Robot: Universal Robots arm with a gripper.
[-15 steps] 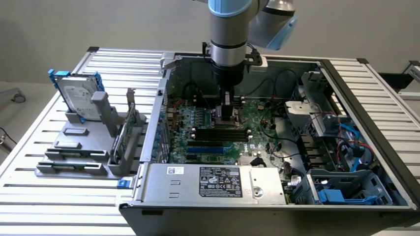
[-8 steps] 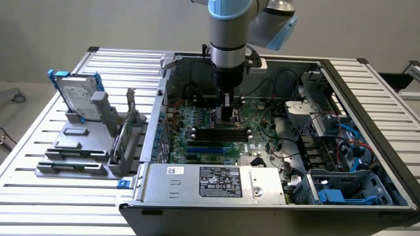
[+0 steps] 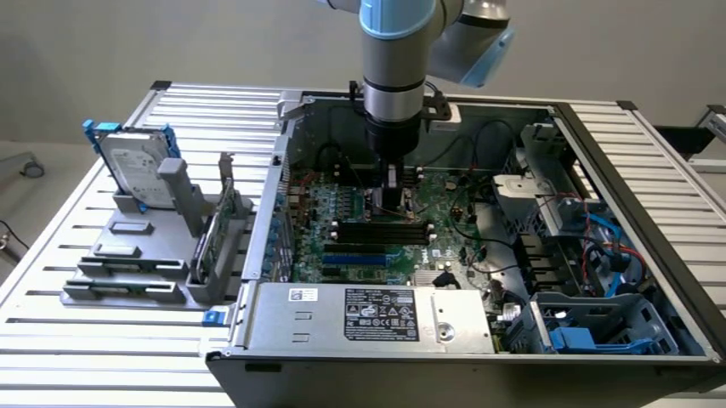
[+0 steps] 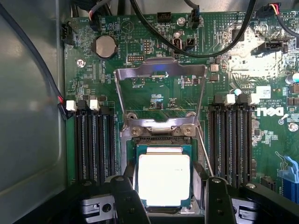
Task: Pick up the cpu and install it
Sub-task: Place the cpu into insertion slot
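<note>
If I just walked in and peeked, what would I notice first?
Probably the robot arm reaching straight down into the big open computer case in the exterior view. In the wrist view, the shiny silver cpu sits on the green motherboard, between the open gripper's black fingers. A hard drive in a blue frame stands at the exterior view's left.

Memory slots [image 4: 93, 140] and raised socket frame [image 4: 161, 126] hem the cpu [image 4: 163, 179].
</note>
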